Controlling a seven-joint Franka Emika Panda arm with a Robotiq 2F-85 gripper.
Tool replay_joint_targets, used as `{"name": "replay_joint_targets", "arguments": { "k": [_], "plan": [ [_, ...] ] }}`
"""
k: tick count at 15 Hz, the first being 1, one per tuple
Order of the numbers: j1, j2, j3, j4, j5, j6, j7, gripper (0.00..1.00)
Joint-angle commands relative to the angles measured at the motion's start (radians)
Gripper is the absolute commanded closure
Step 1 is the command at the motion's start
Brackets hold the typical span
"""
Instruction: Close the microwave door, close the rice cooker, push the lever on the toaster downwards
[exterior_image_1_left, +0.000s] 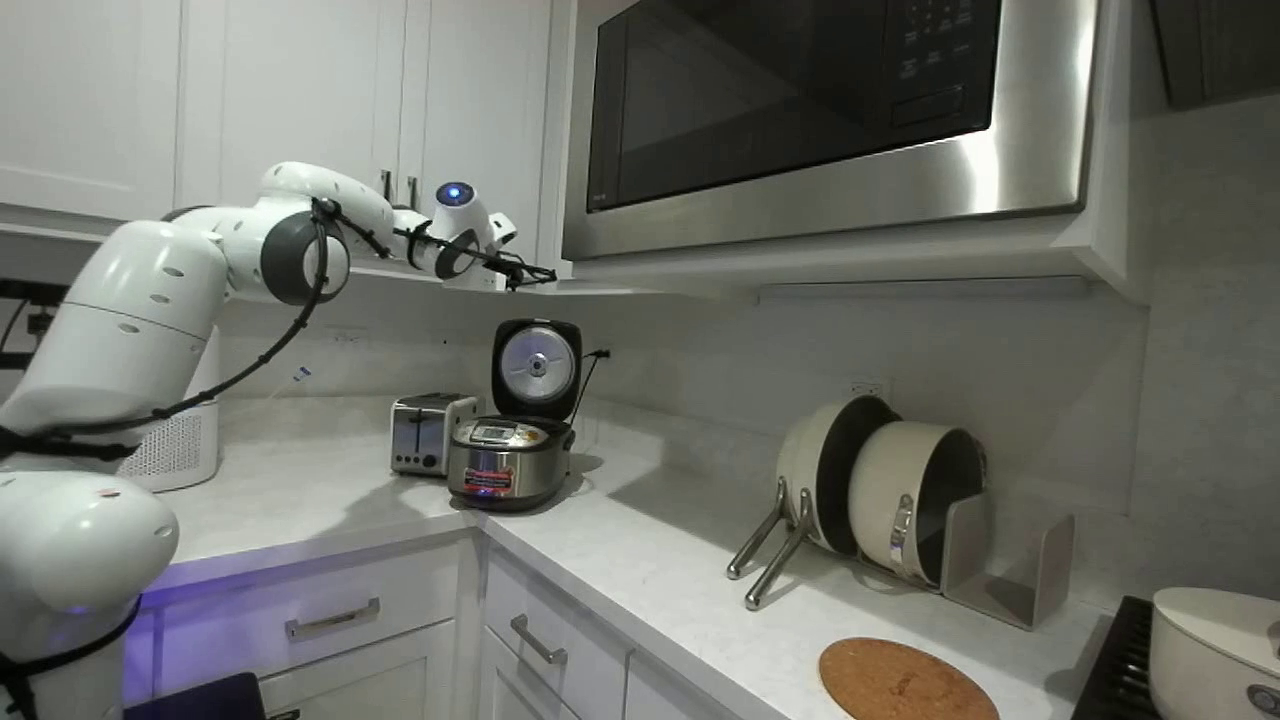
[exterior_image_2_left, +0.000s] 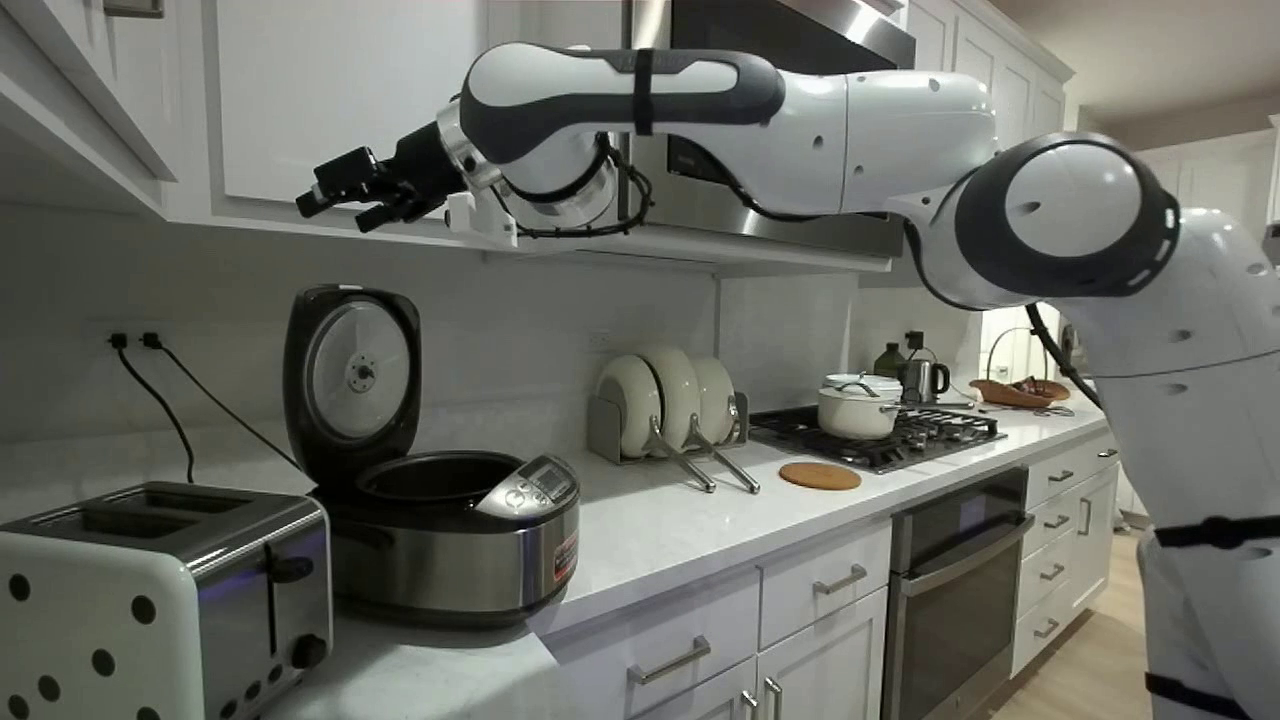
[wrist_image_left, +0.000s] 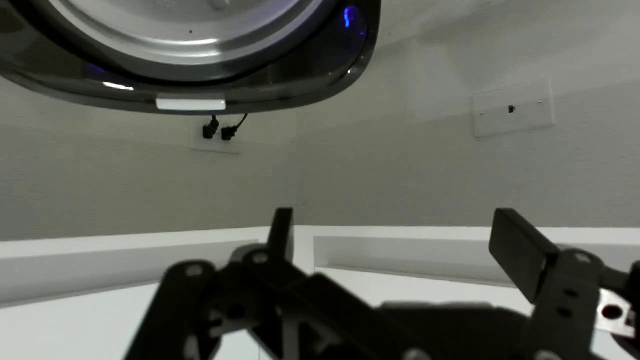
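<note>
Gripper is hanging wide open and empty; two jobs are waiting

Nearest the wrist camera, black fingers are standing far apart with only air between them. In both exterior views they are hovering above the raised lid of the rice cooker, apart from it.

Progress. The microwave door, high over the counter, is looking flush and shut, so I am counting that step as done. The rice cooker, at the counter's corner, is sitting with its lid upright; I am taking its closing as the step in hand. Just beside it, the toaster is showing its lever near the top of the slot, so that push is remaining.

Materials. Brushed steel is framing the microwave door's dark glass. Glossy black trim with rounded corners is bordering the lid's shiny metal disc, and a smooth steel band is wrapping the rice cooker's squat body. A white side with black dots is meeting the toaster's bare metal front. Farther along the pale, faintly mottled counter, cream pans with bright metal handles are standing on edge, and a brown cork mat is lying flat and round.
</note>
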Motion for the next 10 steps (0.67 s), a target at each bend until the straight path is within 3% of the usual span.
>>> {"name": "replay_joint_targets", "arguments": {
  "k": [1,6,7,10],
  "plan": [
    [-0.022,0.13,0.044,0.179,-0.147,-0.01,0.118,0.0],
    [-0.008,0.241,0.025,0.329,-0.275,-0.055,0.281,0.0],
    [-0.011,0.186,0.022,0.227,-0.245,-0.007,0.225,0.0],
    [-0.011,0.224,0.022,0.277,-0.253,-0.018,0.246,0.0]
  ]
}}
